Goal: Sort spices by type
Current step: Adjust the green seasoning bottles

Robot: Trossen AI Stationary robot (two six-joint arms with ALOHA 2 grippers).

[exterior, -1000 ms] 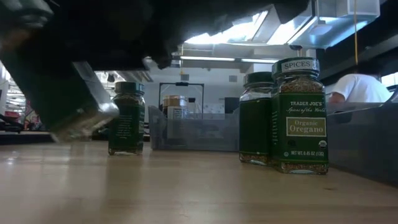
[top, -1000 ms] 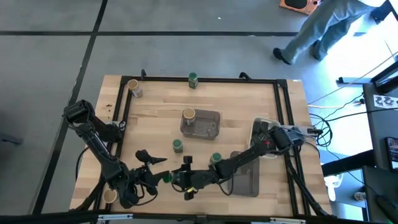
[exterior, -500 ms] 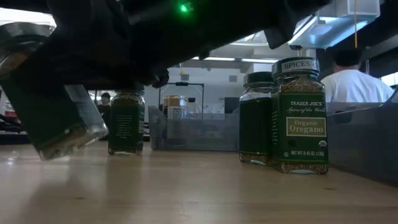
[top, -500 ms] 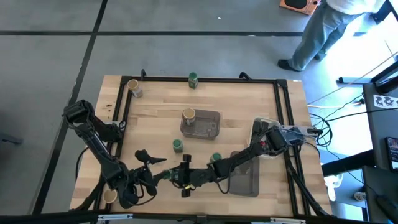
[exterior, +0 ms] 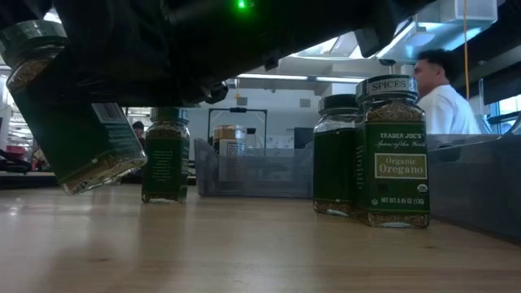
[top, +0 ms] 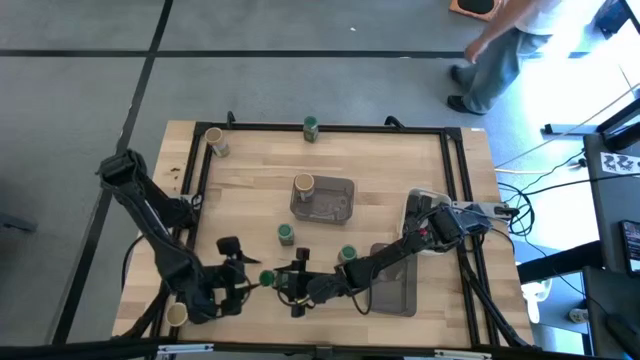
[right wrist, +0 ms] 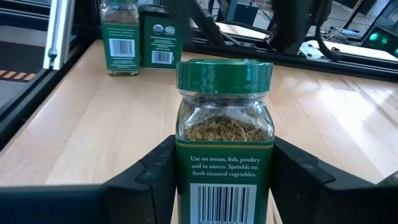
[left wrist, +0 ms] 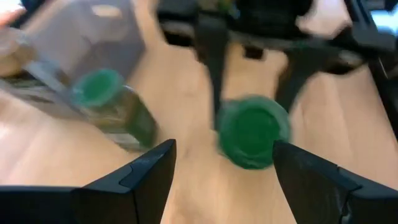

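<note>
The spices are jars with green lids and with tan lids; I see no dark tins. My right gripper (right wrist: 225, 155) (top: 283, 283), stretched toward the table's near left, is shut on one green-lidded jar (right wrist: 225, 124) (top: 266, 278) (exterior: 69, 114). My left gripper (left wrist: 224, 158) (top: 240, 275) is open and faces that jar's lid (left wrist: 252, 130), its fingers standing apart on either side of it. Other green-lidded jars (top: 286, 234) (top: 347, 254) (top: 310, 127) stand upright on their bases. My right gripper pinches the jar's labelled body (right wrist: 186, 180) between its two fingers (right wrist: 158, 168), one on each side below the lid. The fingers come level from the table's right. The jar is lifted clear of the table and tilted, lid (exterior: 32, 37) toward the left.
Tan-lidded jars stand at the far left corner (top: 213, 140), the near left corner (top: 177, 315) and in the grey tray (top: 335, 200). A dark tray (top: 392, 290) and a white tray (top: 420, 205) lie on the right. A black frame (top: 330, 131) borders the table. A person walks beyond it.
My right gripper has held the jar nearly still. The jar, which lay steeply tipped just above the table, stays at about the same height and tilt, closer to my left gripper.
</note>
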